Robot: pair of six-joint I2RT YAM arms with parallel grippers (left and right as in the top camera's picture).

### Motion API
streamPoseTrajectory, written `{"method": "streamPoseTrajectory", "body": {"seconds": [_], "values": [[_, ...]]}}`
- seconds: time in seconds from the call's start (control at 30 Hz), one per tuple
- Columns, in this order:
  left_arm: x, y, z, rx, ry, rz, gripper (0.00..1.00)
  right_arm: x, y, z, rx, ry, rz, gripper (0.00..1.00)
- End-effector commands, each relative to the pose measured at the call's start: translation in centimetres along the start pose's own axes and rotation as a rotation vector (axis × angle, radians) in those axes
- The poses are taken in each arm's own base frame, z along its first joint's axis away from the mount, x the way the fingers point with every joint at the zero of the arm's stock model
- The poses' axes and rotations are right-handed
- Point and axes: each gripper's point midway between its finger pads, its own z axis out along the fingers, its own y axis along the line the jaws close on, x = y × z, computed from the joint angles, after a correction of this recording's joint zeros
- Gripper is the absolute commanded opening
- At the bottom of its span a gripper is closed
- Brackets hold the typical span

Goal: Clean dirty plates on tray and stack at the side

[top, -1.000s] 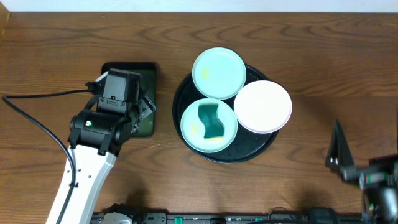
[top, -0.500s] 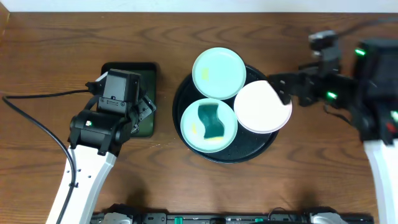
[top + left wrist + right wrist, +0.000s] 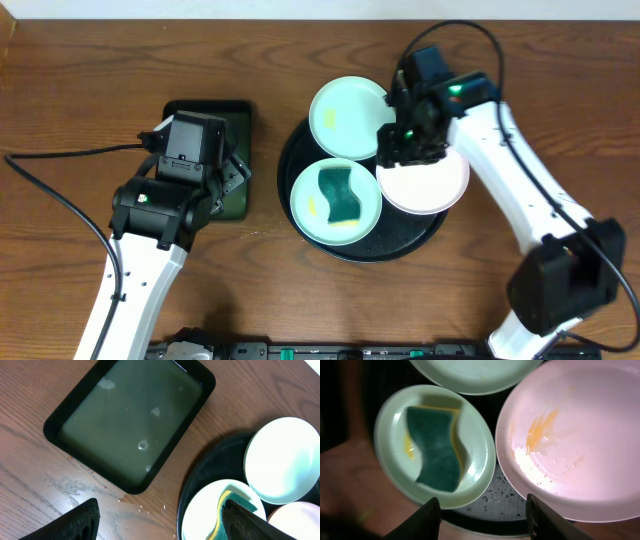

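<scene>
The round black tray (image 3: 432, 233) holds three plates. A mint plate (image 3: 345, 115) lies at the back. A second mint plate (image 3: 312, 190) at the front left carries a green and yellow sponge (image 3: 340, 195). A white plate (image 3: 430, 185) with an orange smear (image 3: 542, 422) lies at the right. My right gripper (image 3: 398, 148) hovers open and empty above the gap between the white plate (image 3: 580, 445) and the sponge plate (image 3: 390, 425). My left gripper (image 3: 232, 172) is open and empty above the table, left of the black tray (image 3: 200, 475).
A dark green rectangular tray (image 3: 235, 115) holding murky water (image 3: 130, 420) sits left of the round tray. Water drops lie on the wood beside it and on the black tray (image 3: 502, 502). A black cable (image 3: 50, 185) runs across the left of the table.
My right arm has swung in from the far right and now hovers over the white plate and the tray. The left arm, plates and sponge have not moved.
</scene>
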Motion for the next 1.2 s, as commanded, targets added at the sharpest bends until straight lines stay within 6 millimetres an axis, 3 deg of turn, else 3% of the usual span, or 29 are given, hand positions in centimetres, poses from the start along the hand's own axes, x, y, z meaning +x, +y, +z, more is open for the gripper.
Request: {"method": "streamPoseTrajectory", "body": {"seconds": [0.0, 0.2, 0.37, 0.5, 0.93, 1.17], "values": [[-0.2, 0.2, 0.1, -0.015, -0.006, 0.016, 0.79, -0.4, 0.1, 1.5, 0.139, -0.028, 0.057, 0.52], [-0.2, 0.2, 0.1, -0.015, -0.006, 0.016, 0.79, -2.0, 1.2, 4.5, 0.265, -0.092, -0.095, 0.58], [-0.1, 0.3, 0.1, -0.018, -0.002, 0.017, 0.79, -0.3, 1.2, 7.3, 0.258, 0.017, -0.09, 0.55], [-0.1, 0.3, 0.1, -0.018, -0.003, 0.017, 0.79, 1.6, 1.1, 8.6, 0.245, 0.114, -0.043, 0.46], [-0.1, 0.2, 0.6, -0.027, 0.006, 0.02, 0.79, 4.3, 1.0, 9.4, 0.229, 0.214, 0.01, 0.39], [-0.1, 0.2, 0.7, -0.027, 0.005, 0.019, 0.79, 4.7, 1.1, 9.5, 0.222, 0.226, 0.019, 0.42]]}}
